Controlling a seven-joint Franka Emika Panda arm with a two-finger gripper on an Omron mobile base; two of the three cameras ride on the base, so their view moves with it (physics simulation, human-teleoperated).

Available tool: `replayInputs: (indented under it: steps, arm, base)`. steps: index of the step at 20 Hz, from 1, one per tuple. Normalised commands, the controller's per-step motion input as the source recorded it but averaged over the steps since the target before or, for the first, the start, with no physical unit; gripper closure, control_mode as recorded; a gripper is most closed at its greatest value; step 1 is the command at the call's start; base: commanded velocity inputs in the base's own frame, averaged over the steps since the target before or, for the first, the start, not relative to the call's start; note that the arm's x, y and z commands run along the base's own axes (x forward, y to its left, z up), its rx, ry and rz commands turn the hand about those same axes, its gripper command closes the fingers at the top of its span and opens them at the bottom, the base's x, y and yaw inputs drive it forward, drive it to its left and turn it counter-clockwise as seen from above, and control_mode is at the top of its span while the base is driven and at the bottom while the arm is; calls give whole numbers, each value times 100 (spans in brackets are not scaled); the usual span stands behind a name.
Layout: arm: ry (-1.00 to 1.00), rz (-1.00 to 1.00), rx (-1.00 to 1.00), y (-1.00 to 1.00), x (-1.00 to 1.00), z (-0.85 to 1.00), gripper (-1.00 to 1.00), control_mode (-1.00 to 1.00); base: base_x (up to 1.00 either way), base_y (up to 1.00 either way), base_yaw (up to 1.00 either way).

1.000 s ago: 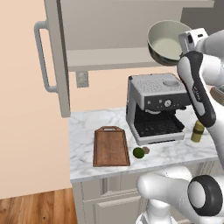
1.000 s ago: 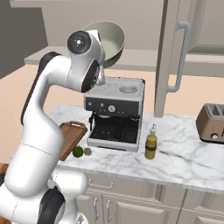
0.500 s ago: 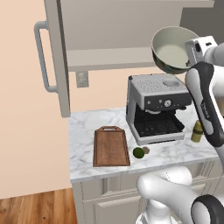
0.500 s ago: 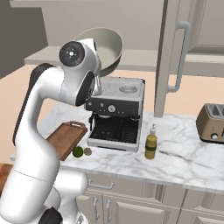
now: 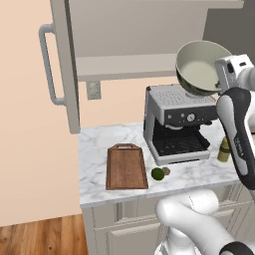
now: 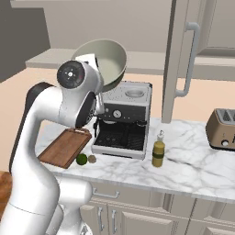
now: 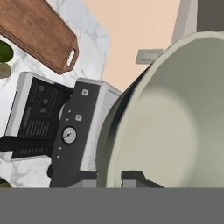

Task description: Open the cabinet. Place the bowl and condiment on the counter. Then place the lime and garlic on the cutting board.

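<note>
My gripper [image 5: 218,81] is shut on the rim of the bowl [image 5: 196,67], which hangs tilted in the air above the coffee machine [image 5: 174,124]. In the hand view the bowl [image 7: 175,122] looms large, with the fingertips [image 7: 131,178] at its rim. The cabinet door [image 5: 62,64] stands open and its shelf [image 5: 124,64] is bare. On the counter [image 5: 94,149] the condiment [image 5: 223,149] stands upright to the right of the machine. The lime [image 5: 158,173] and garlic [image 5: 166,171] lie side by side on the marble, just right of the cutting board [image 5: 126,167].
The coffee machine [image 6: 121,119] takes up the middle of the counter [image 6: 193,160]. A toaster [image 6: 221,129] stands at the far right. The open cabinet door [image 6: 181,59] juts out between them. A wall outlet [image 5: 93,90] sits below the shelf.
The bowl in my gripper has come down and forward, away from the cabinet shelf, and now hangs lower over the coffee machine. Nothing on the counter has moved.
</note>
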Motion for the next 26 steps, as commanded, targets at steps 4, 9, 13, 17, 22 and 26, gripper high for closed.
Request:
replayInputs:
  steps: [4,9,13,17,22,26]
  arm:
    - [0,0,0,0,-26,-22,100,-100]
    - [-1,0,0,0,-27,-16,100,-100]
    - [-1,0,0,0,-32,-12,100,-100]
    - [0,0,0,0,-29,-16,100,-100]
    - [0,0,0,0,-21,-25,100,-100]
    - [0,0,0,0,-18,-24,100,-100]
  base:
    - [0,0,0]
    - [0,0,0]
    - [0,0,0]
    - [0,0,0]
    - [0,0,0]
    - [0,0,0]
